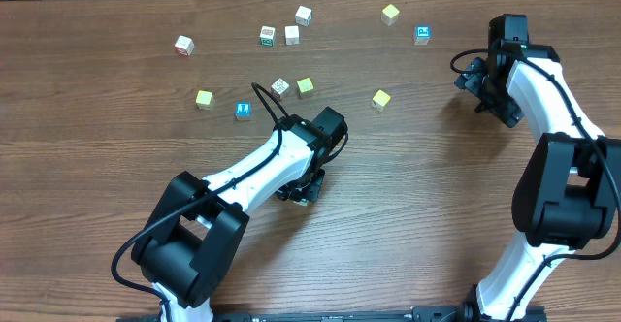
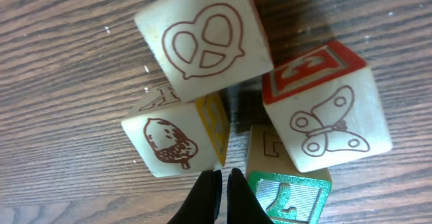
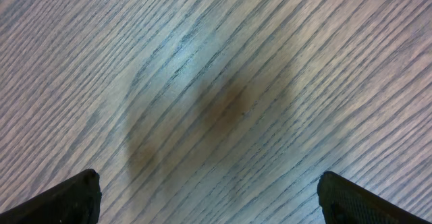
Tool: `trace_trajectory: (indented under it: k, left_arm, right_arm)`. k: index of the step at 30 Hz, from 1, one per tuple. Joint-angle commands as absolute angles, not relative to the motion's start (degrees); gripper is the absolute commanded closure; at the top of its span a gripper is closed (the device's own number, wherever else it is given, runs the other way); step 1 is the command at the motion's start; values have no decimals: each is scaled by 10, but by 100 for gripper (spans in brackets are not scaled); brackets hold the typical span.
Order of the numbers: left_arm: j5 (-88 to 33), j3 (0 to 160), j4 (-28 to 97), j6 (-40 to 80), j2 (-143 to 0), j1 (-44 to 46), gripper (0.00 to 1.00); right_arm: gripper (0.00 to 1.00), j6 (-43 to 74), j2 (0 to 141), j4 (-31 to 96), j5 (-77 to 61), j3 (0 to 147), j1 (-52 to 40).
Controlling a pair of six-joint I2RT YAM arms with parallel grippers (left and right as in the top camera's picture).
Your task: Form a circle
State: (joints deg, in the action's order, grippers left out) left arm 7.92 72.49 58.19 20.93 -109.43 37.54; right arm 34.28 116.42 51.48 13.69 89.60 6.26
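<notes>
1. My left gripper (image 2: 223, 196): jaws clenched tip to tip, grasping nothing. The tips point into the gap between the acorn cube (image 2: 169, 146) and the green-faced cube (image 2: 289, 196). I cannot tell whether they touch either cube.

2. The circle (image 2: 214, 119): four cubes packed tightly on the table (image 1: 97, 167), directly ahead of my left fingertips.
- Acorn cube: near left, with a yellow side face.
- Green-faced cube: near right.
- Butterfly cube (image 2: 331, 119): right, tilted, with a red-printed upper face.
- Pretzel cube (image 2: 202, 38): farthest.

In the overhead view my left wrist covers this group.

3. Loose cubes, beyond the group and well apart from it:
- Nearer row: a yellow cube (image 1: 204, 98), a blue-faced cube (image 1: 243, 110), a whitish cube (image 1: 280, 86) and two more yellow cubes (image 1: 306, 86).
- Farther row: whitish cubes (image 1: 292, 35), a yellow one and a second blue-faced one.

4. My right gripper (image 3: 209, 183): jaws released, fully spread, holding nothing, over bare wood at the far right.
</notes>
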Motion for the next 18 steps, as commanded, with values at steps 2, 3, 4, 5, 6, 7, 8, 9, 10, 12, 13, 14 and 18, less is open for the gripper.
trace_trajectory:
  k: [2, 3, 4, 5, 6, 7, 8, 9, 10, 12, 13, 14, 18]
  left_arm:
    - [63, 723, 584, 189, -1098, 380, 96]
    - [62, 723, 585, 189, -1098, 380, 96]
    - [59, 723, 587, 189, -1098, 380, 96]
    - [57, 723, 589, 190, -1098, 380, 96]
    - [57, 723, 594, 197, -1098, 380, 96]
    - [57, 723, 598, 203, -1098, 380, 96]
    - [57, 723, 605, 212, -1098, 380, 96]
    - [58, 723, 613, 223, -1098, 380, 96]
    - [58, 723, 619, 232, -1098, 380, 96]
    - [61, 728, 633, 248, -1097, 380, 96]
    - [62, 733, 642, 256, -1096, 380, 96]
    - [62, 738, 648, 263, -1093, 380, 96]
    - [53, 759, 659, 293, -1073, 380, 96]
  right_arm:
    - [0, 343, 1149, 512, 139, 896, 61]
    - [0, 343, 1149, 512, 139, 896, 61]
    - [0, 343, 1149, 512, 139, 896, 61]
    - [0, 342, 1149, 512, 139, 896, 61]
    - [0, 342, 1149, 512, 139, 896, 61]
    - [0, 343, 1149, 512, 139, 896, 61]
    - [0, 343, 1149, 512, 139, 896, 61]
    - [0, 342, 1149, 512, 139, 896, 61]
    - [0, 343, 1149, 512, 139, 896, 61]
    - [0, 343, 1149, 512, 139, 896, 61]
    - [0, 342, 1149, 512, 139, 896, 61]
    - [0, 343, 1149, 512, 139, 896, 61]
    - [0, 342, 1149, 512, 139, 896, 61]
